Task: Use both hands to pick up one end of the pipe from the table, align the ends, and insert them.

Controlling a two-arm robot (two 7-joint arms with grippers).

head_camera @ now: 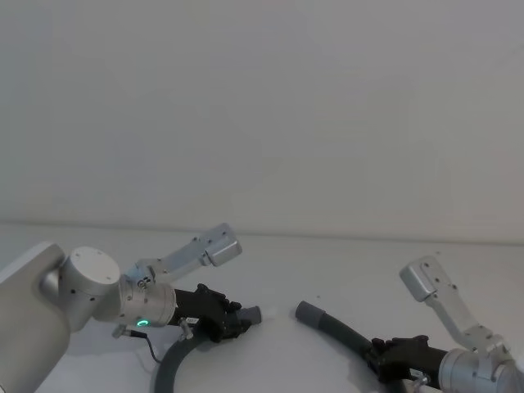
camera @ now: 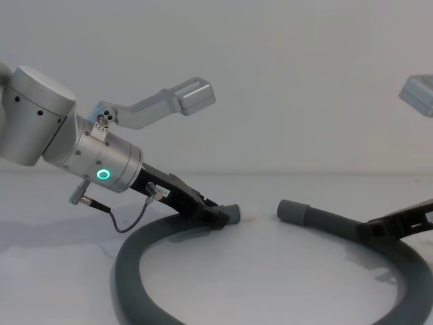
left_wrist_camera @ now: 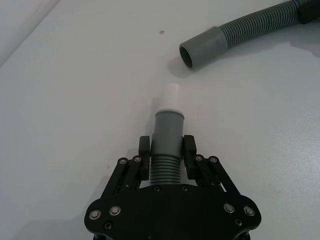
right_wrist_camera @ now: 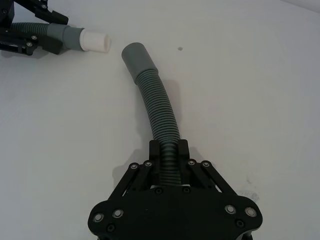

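Hose (head_camera: 168, 370) curves over the white table (head_camera: 327, 270) in the head view, its hollow cuff (head_camera: 309, 312) facing the left gripper (head_camera: 243, 322). Left wrist view: that gripper pinches the spigot cuff (left_wrist_camera: 167, 127), white tip (left_wrist_camera: 171, 95) near the hollow cuff but apart. Right wrist view: the right gripper (right_wrist_camera: 169, 149) pinches the ribbed hose behind the hollow cuff.

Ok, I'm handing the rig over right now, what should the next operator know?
Left gripper: shut on the spigot cuff, behind its white tip.
Right gripper: shut on the corrugated pipe, well back from the plain hollow cuff.
The two ends are apart and not in line, with bare table between them.
Done: both ends gripped.
Left: align them, close the gap, insert the spigot.
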